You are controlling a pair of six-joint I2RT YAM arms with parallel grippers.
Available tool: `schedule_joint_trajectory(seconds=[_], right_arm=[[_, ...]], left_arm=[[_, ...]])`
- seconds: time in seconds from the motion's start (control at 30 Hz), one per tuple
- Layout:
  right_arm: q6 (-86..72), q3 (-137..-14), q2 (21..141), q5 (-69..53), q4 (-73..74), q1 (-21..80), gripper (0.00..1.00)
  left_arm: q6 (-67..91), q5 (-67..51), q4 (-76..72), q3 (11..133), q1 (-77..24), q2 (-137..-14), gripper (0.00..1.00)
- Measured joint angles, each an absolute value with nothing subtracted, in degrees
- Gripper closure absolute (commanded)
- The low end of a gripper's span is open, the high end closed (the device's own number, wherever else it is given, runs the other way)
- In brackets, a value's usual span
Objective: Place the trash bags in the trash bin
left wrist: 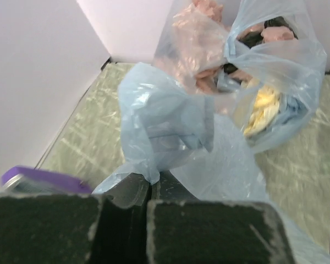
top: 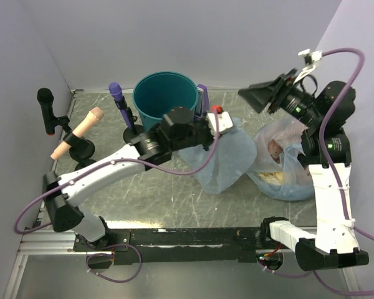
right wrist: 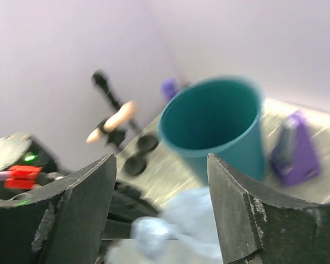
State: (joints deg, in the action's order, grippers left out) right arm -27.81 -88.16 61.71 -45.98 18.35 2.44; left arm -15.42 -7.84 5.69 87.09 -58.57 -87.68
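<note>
The pale-blue trash bag [top: 227, 159] hangs from my left gripper above the table, right of and in front of the teal trash bin [top: 165, 93]. My left gripper [top: 217, 136] is shut on a pinch of the bag's edge; in the left wrist view the jaws [left wrist: 152, 181] meet on the film, with the bag [left wrist: 165, 126] bunched just beyond. My right gripper [top: 252, 96] hovers open and empty above the table, right of the bin. In the right wrist view its fingers [right wrist: 160, 160] frame the bin [right wrist: 220, 121], and the bag [right wrist: 176, 225] hangs below.
A clear bag stuffed with yellow and pink items [top: 283, 162] lies right of the trash bag, touching it [left wrist: 264, 82]. A purple object [top: 202, 96] stands beside the bin. Black stands with handles [top: 81, 134] line the left side. Walls close in on the left, back and right.
</note>
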Motion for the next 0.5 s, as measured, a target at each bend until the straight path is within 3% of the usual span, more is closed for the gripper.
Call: schedule_joint_trajectory(seconds=[0.23, 0.5], right_arm=[[-24.3, -95.6, 71.3, -36.6, 16.5, 3.4, 0.22], [-18.8, -100.5, 89.1, -28.8, 21.5, 13.1, 0.22]], left_arm=[[-19.0, -11.0, 16.5, 88.5, -55.3, -77.0, 0.99], [-25.5, -8.8, 26.6, 95.5, -55.2, -65.7, 0.99]])
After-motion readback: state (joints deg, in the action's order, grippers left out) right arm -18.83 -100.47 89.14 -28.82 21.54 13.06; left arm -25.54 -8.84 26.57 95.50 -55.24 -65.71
